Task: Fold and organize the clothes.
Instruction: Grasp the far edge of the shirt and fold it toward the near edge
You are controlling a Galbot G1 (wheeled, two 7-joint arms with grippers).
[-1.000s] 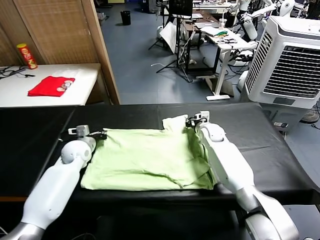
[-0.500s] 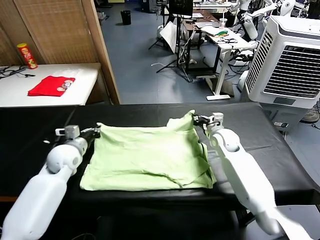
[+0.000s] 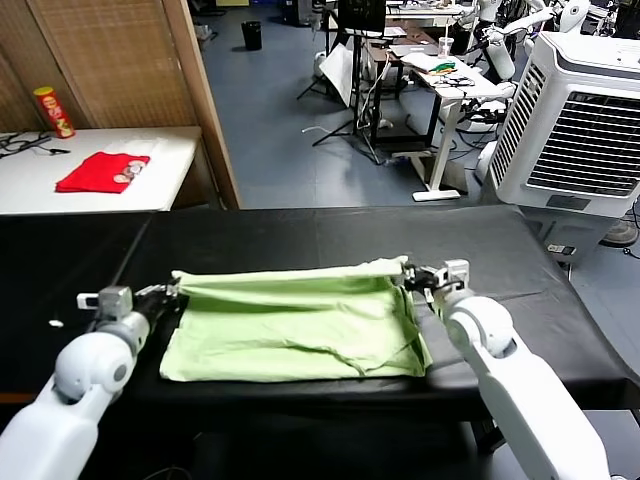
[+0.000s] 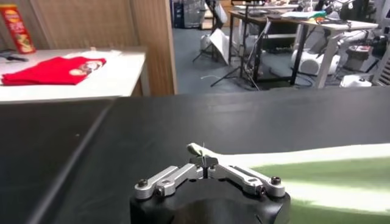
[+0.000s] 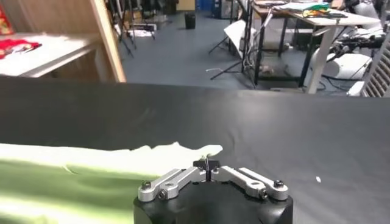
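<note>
The clothes, one pale green shirt (image 3: 290,325), lie on the black table (image 3: 300,235). Its far edge is lifted into a taut band between my two grippers. My left gripper (image 3: 168,292) is shut on the edge's left corner, and my right gripper (image 3: 412,275) is shut on the right corner. In the left wrist view the gripper (image 4: 203,161) pinches a small tip of the green shirt (image 4: 323,167). In the right wrist view the other gripper (image 5: 207,164) pinches the corner of the shirt (image 5: 91,164) the same way. The collar and print do not show.
A white side table (image 3: 160,190) at the far left carries a red cloth (image 3: 100,170) and a red can (image 3: 52,110). A wooden panel (image 3: 130,60) stands behind it. A large air cooler (image 3: 580,120) stands at the far right. Black table surface lies bare on both sides of the shirt.
Both grippers have drawn back toward me, carrying the shirt's far edge with them. That edge now hangs higher above the table.
</note>
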